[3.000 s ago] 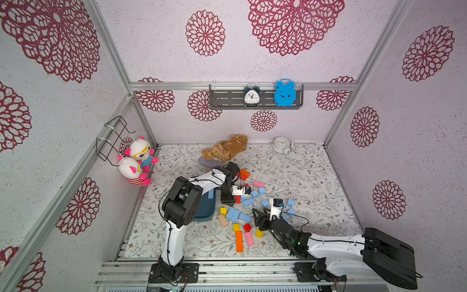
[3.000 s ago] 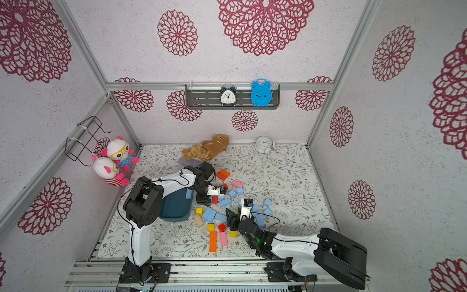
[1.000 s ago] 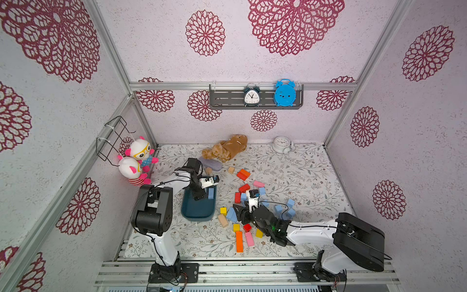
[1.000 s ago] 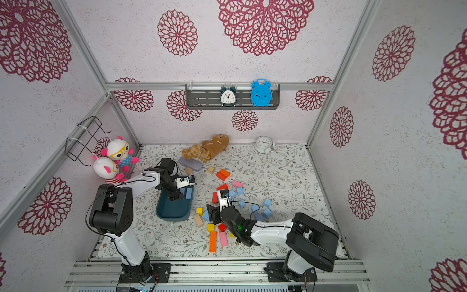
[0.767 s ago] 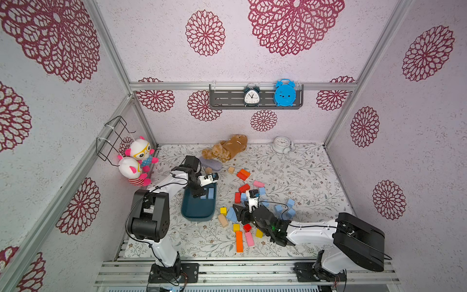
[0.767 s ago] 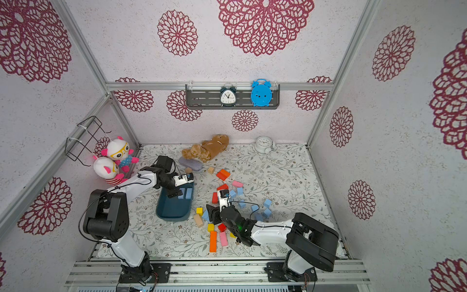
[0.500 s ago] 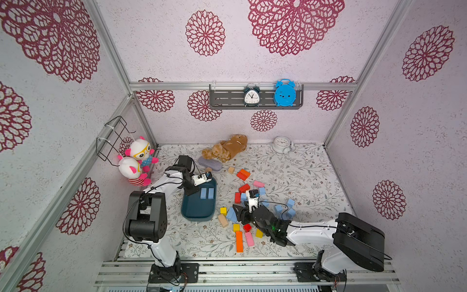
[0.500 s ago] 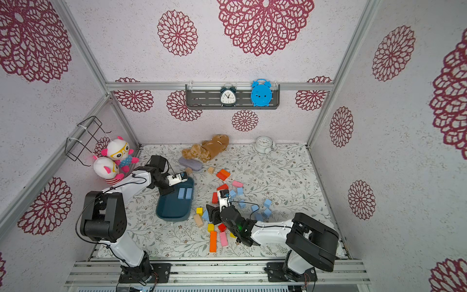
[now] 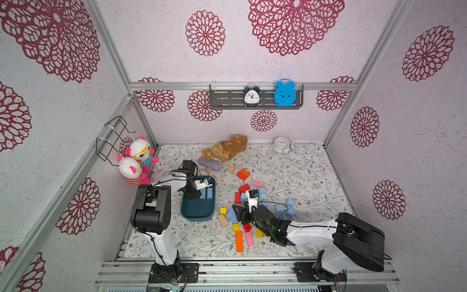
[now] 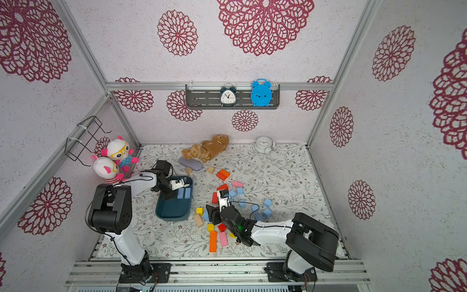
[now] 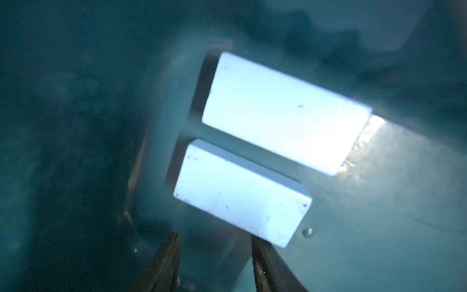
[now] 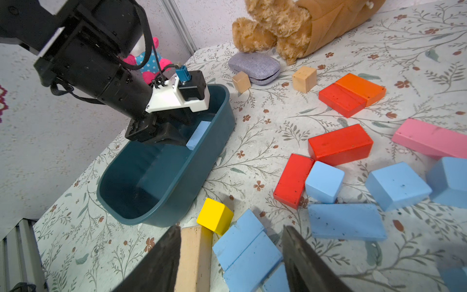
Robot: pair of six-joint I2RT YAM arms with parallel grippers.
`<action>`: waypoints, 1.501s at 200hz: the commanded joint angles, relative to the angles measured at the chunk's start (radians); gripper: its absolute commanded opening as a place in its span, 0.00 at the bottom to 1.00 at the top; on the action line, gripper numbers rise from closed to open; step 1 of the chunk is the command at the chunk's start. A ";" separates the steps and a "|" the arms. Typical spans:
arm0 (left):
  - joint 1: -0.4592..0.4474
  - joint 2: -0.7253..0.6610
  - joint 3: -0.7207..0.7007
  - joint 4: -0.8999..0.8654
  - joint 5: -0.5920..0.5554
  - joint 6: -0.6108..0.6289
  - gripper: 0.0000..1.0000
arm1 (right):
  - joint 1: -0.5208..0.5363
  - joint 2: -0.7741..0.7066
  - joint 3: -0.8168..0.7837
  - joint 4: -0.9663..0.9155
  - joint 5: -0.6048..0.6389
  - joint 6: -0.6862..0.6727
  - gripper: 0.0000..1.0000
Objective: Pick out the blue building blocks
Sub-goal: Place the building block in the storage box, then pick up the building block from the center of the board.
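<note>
Your left gripper (image 11: 213,239) hung inside the teal tray (image 9: 185,215), fingers apart and empty. Two blue building blocks (image 11: 242,192) lay at its 12 o'clock end. Your right gripper (image 12: 231,228) hung open and empty above more at the tray's 4 o'clock.

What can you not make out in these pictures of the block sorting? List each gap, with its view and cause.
Right wrist view: the bottom edge cuts off part of the nearest blue blocks.
Right wrist view: the left arm hides part of the inside of the tray.
Left wrist view: the wall of the tray is dark and blurred.
In a top view: the right arm partly covers a yellow block.
</note>
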 commanded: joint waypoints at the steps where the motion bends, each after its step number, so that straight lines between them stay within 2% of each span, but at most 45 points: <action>1: -0.016 0.029 0.018 0.008 -0.019 0.234 0.51 | -0.009 -0.024 0.000 0.024 0.012 0.007 0.66; 55: -0.026 0.017 0.052 -0.004 0.023 0.187 0.53 | -0.009 -0.014 0.005 0.027 0.011 0.010 0.67; 82: -0.024 -0.025 0.053 0.002 0.023 0.162 0.62 | -0.011 -0.014 0.021 -0.007 0.012 -0.001 0.67; 115: -0.024 -0.143 0.037 -0.010 0.093 0.043 0.71 | -0.049 -0.033 0.073 -0.133 -0.026 -0.010 0.67; 134: -0.030 -0.226 0.023 -0.001 0.148 -0.126 0.75 | -0.099 -0.042 0.110 -0.231 -0.075 -0.010 0.67; 158: -0.039 -0.327 0.002 0.027 0.268 -0.444 0.78 | -0.178 -0.040 0.173 -0.405 -0.127 -0.018 0.67; 190: -0.066 -0.462 -0.126 0.215 0.409 -0.850 0.82 | -0.276 -0.009 0.283 -0.674 -0.100 -0.055 0.67; 205: -0.100 -0.504 -0.204 0.326 0.418 -0.966 0.83 | -0.322 0.015 0.329 -0.770 -0.089 -0.078 0.67; 236: -0.178 -0.536 -0.264 0.365 0.333 -0.948 0.84 | -0.402 0.095 0.432 -0.892 -0.087 -0.142 0.66; 300: -0.180 -0.476 -0.253 0.370 0.346 -1.002 0.84 | -0.491 0.296 0.591 -0.969 -0.113 -0.185 0.55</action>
